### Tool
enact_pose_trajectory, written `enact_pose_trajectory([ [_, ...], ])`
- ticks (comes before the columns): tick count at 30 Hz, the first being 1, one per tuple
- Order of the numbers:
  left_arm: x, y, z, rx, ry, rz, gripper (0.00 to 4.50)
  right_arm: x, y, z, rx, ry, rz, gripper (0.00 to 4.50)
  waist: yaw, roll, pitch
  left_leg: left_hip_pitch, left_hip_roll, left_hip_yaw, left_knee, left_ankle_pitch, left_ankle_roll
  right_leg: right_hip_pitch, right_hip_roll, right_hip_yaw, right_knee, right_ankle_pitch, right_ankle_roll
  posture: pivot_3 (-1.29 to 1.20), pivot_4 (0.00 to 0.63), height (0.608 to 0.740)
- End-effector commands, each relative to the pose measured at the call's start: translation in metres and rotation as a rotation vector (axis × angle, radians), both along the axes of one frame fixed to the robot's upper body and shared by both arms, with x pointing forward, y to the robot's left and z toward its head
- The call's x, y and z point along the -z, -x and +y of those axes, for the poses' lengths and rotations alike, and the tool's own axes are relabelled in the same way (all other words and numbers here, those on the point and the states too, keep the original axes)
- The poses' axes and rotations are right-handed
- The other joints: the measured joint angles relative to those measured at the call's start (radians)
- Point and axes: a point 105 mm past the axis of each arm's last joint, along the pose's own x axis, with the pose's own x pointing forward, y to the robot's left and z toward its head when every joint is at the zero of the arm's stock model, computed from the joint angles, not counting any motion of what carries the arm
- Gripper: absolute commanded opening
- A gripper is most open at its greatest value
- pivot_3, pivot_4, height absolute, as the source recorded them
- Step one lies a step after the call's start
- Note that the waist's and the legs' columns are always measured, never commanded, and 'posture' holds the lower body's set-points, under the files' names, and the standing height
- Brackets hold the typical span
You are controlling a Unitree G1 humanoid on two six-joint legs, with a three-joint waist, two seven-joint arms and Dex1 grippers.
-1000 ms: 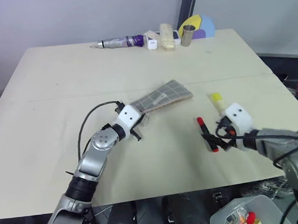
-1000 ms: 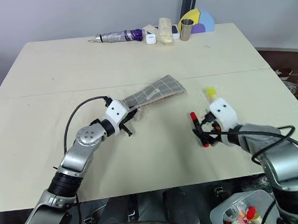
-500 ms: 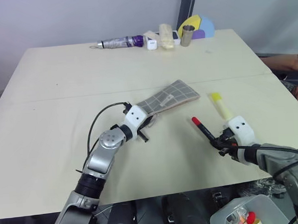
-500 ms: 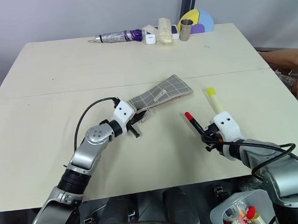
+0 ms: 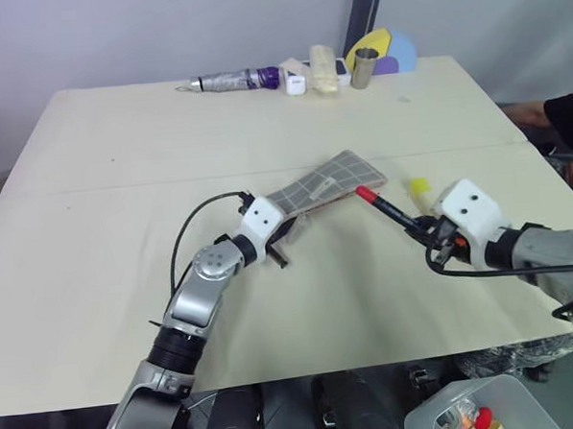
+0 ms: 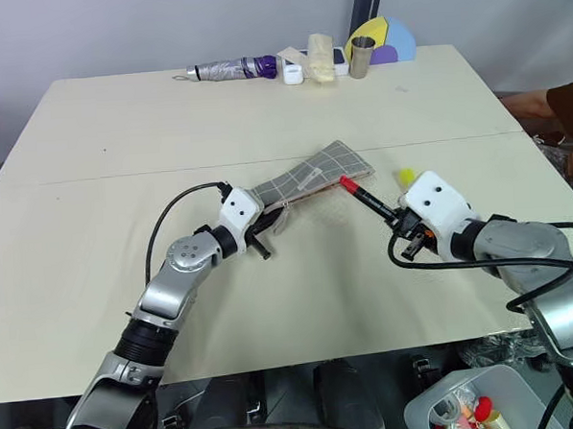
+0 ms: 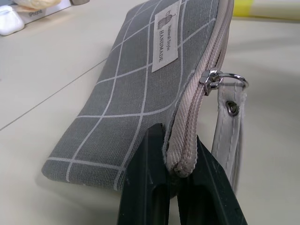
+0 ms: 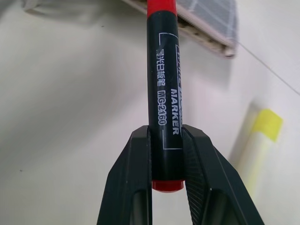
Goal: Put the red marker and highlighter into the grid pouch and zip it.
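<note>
Left pincer (image 7: 176,185) clamped on pouch (image 5: 325,184) corner; right pincer (image 8: 166,164) gripping marker (image 6: 367,200), red cap beside pouch. Highlighter (image 8: 255,140) on desk (image 5: 122,185) just past pouch.

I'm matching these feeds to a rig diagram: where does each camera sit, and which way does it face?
Head stereo pair: looks forward and down over the table; both arms show.
Left wrist: looks along the left gripper, shut on the grid pouch.
Right wrist: looks along the right gripper, shut on the red marker.
Shared: both wrist views catch the highlighter beyond.
</note>
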Motion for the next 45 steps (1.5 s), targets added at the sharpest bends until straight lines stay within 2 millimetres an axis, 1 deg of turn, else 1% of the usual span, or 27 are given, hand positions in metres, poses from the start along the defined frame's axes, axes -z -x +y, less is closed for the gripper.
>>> enact_pose_trajectory([
  [1,-0.013,0.002,-0.004,0.019,0.026,-0.044,0.0,-0.009,-0.005,-0.004,0.019,0.021,-0.039,0.36,0.0,0.0,0.0,0.0,0.0,0.0,0.0,0.0,0.0,0.0,0.0,0.0,0.0,0.0,0.0,0.0,0.15,0.74],
  [9,-0.014,0.006,-0.007,0.035,0.042,-0.044,0.0,-0.004,-0.011,-0.01,0.045,0.037,-0.02,0.36,0.003,0.0,0.0,0.0,0.0,0.0,0.0,0.0,0.0,0.0,0.0,0.0,0.0,0.0,0.0,0.0,0.15,0.74],
  [14,-0.015,0.008,-0.009,0.047,0.044,-0.043,0.0,-0.004,-0.013,-0.009,0.044,0.039,-0.023,0.36,0.013,0.0,0.0,0.0,0.0,0.0,0.0,0.0,0.0,0.0,0.0,0.0,0.0,0.0,0.0,0.0,0.15,0.74],
  [20,-0.015,0.014,-0.012,0.093,0.003,-0.076,0.0,-0.005,-0.014,-0.006,0.028,0.067,-0.024,0.36,0.019,0.0,0.0,0.0,0.0,0.0,0.001,0.0,0.0,0.0,0.0,0.0,0.0,0.0,0.0,0.0,0.15,0.74],
  [23,-0.013,0.016,-0.013,0.121,-0.041,-0.105,0.0,-0.007,-0.014,-0.004,-0.006,0.126,-0.035,0.36,0.019,0.0,0.0,0.0,0.0,0.0,0.001,0.0,0.0,0.0,0.0,0.0,0.0,0.0,0.0,0.0,0.15,0.74],
  [27,-0.011,0.021,-0.014,0.174,-0.114,-0.147,0.0,-0.006,-0.01,-0.001,-0.098,0.294,-0.042,0.36,0.019,0.001,0.0,0.0,0.0,0.0,0.001,0.0,0.0,0.0,0.0,0.0,0.0,0.0,0.0,0.0,0.15,0.74],
  [30,-0.01,0.028,-0.016,0.248,-0.171,-0.185,0.0,-0.007,-0.01,0.009,-0.179,0.359,-0.056,0.36,0.018,0.001,0.0,0.0,0.0,0.0,0.001,0.0,0.0,0.0,0.0,0.0,0.0,0.0,0.0,0.0,0.15,0.74],
  [35,-0.007,0.037,-0.017,0.34,-0.23,-0.215,0.0,-0.006,-0.011,0.034,-0.317,0.419,-0.086,0.36,0.016,0.001,0.0,0.0,0.001,0.0,0.001,0.0,0.0,-0.001,0.0,0.0,0.0,0.0,0.0,0.0,0.15,0.74],
  [38,-0.009,0.041,-0.018,0.368,-0.227,-0.219,0.0,-0.009,-0.014,0.051,-0.357,0.38,-0.101,0.36,0.017,0.001,0.0,0.0,0.0,0.001,0.002,0.0,0.001,-0.001,0.0,0.0,0.0,0.0,0.0,0.0,0.15,0.74],
  [39,-0.009,0.042,-0.018,0.372,-0.226,-0.219,0.0,-0.01,-0.014,0.054,-0.363,0.369,-0.101,0.36,0.017,0.001,0.0,0.0,0.0,0.0,0.002,0.0,0.001,-0.001,0.0,0.0,0.0,0.0,0.0,0.0,0.15,0.74],
  [41,-0.009,0.042,-0.017,0.37,-0.228,-0.215,0.0,-0.013,-0.015,0.053,-0.357,0.369,-0.105,1.41,0.021,0.001,0.0,-0.001,0.0,0.0,0.002,0.0,0.001,-0.001,0.0,0.0,0.001,0.0,0.0,0.0,0.15,0.74],
  [42,-0.009,0.041,-0.016,0.362,-0.223,-0.208,0.0,-0.015,-0.016,0.051,-0.351,0.371,-0.111,1.84,0.023,0.001,0.0,-0.002,0.0,0.0,0.002,0.0,0.001,-0.002,-0.001,0.0,0.001,0.0,0.0,0.0,0.15,0.74],
  [43,-0.01,0.04,-0.015,0.349,-0.213,-0.198,0.0,-0.019,-0.016,0.048,-0.34,0.368,-0.12,2.28,0.023,0.001,0.0,-0.002,0.0,0.0,0.003,0.0,0.001,-0.002,-0.001,0.0,0.001,0.0,0.0,0.0,0.15,0.74],
  [45,-0.01,0.038,-0.012,0.325,-0.189,-0.175,0.0,-0.028,-0.015,0.041,-0.317,0.356,-0.135,3.3,0.022,0.001,0.0,-0.002,0.0,0.001,0.003,-0.001,0.001,-0.002,-0.001,0.0,0.0,0.0,0.0,0.0,0.15,0.74],
])
